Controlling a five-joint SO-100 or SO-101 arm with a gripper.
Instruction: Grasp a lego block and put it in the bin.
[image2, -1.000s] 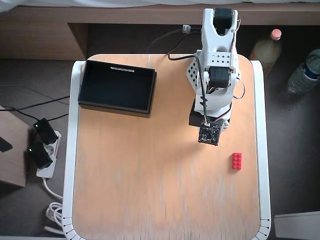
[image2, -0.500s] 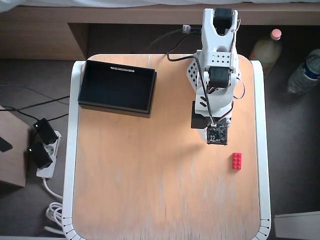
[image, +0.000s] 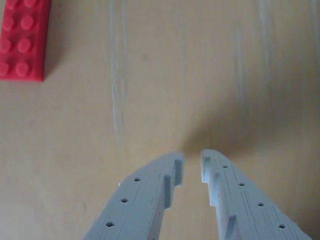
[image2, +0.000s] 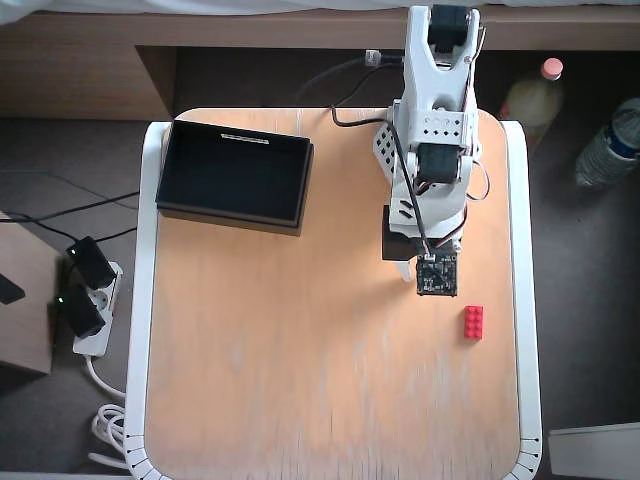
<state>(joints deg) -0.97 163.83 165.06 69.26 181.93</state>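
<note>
The red lego block (image2: 473, 322) lies flat near the table's right edge in the overhead view. In the wrist view it fills the top left corner, studs up (image: 22, 37). My gripper (image: 192, 160) points down at bare wood, well to the right of the brick, fingertips almost together with only a thin slit and nothing between them. From overhead, the wrist's circuit board (image2: 437, 275) covers the fingers and sits just up and left of the brick. The black bin (image2: 235, 140) rests at the table's top left with nothing visible inside.
The wooden table has a raised white rim (image2: 522, 300). Two bottles (image2: 530, 95) (image2: 610, 140) stand on the floor to the right. A power strip with plugs (image2: 85, 300) and cables lies on the floor to the left.
The wrist has moved down and to the right in the overhead view, closer to the red brick. Brick and bin have not moved.
</note>
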